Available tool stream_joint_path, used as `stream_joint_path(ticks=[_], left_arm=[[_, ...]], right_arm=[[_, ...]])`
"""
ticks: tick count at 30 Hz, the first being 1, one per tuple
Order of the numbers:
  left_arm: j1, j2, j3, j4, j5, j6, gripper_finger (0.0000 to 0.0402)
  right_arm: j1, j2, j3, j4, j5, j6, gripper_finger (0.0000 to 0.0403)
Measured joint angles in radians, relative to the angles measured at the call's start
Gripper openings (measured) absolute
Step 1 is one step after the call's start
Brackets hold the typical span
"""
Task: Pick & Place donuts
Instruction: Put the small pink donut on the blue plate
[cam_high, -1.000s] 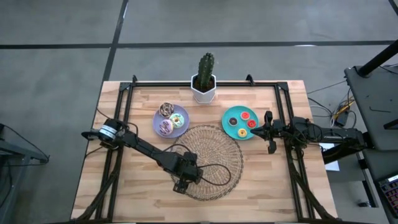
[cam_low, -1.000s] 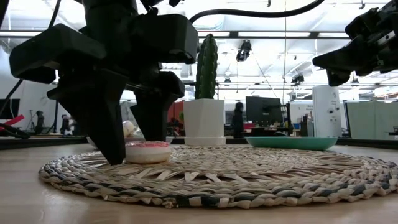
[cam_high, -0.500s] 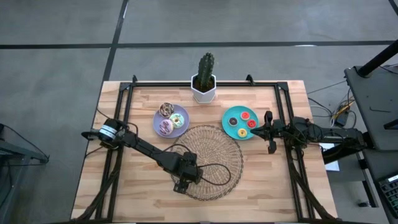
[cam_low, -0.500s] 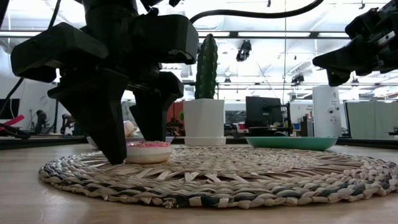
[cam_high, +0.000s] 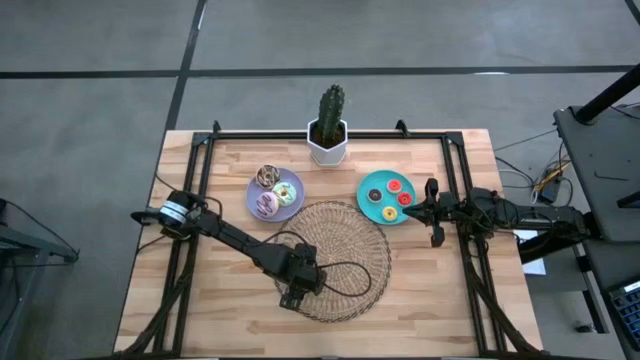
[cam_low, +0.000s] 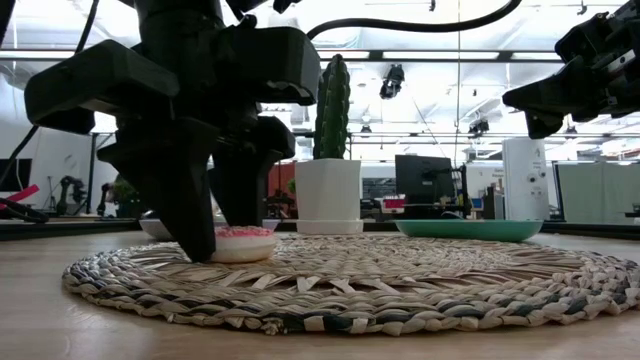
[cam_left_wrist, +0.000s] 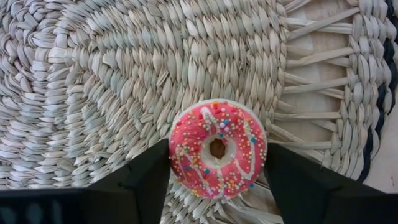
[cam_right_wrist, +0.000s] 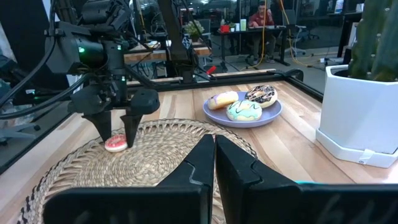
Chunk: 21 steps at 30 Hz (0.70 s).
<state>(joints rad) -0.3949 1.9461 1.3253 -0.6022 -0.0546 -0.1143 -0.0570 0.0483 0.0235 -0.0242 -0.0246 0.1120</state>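
From above, the left gripper (cam_high: 290, 296) is low over the woven mat (cam_high: 350, 240), near the mat's front-left edge. In the low view, its fingers (cam_low: 196, 205) stand around the pink donut (cam_low: 240, 242). The left wrist view shows both fingers touching the donut's sides. The right gripper (cam_right_wrist: 214, 163) is pressed together, holding nothing.

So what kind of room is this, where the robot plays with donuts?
Probably a robotics lab or workshop. Behind the table in the right wrist view stand desks with screens, a seated person and loose cables.
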Motion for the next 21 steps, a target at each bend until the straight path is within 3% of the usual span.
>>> stream_joint_path(ticks=[7,21], left_arm=[[0.0,0.0,0.0,0.0,0.0,0.0,0.0193],[0.028,0.0,0.119,-0.094,0.018,0.02,0.0191]], right_arm=[[0.0,0.0,0.0,0.0,0.0,0.0,0.0008],[0.0,0.0,0.0,0.0,0.0,0.0,0.0008]])
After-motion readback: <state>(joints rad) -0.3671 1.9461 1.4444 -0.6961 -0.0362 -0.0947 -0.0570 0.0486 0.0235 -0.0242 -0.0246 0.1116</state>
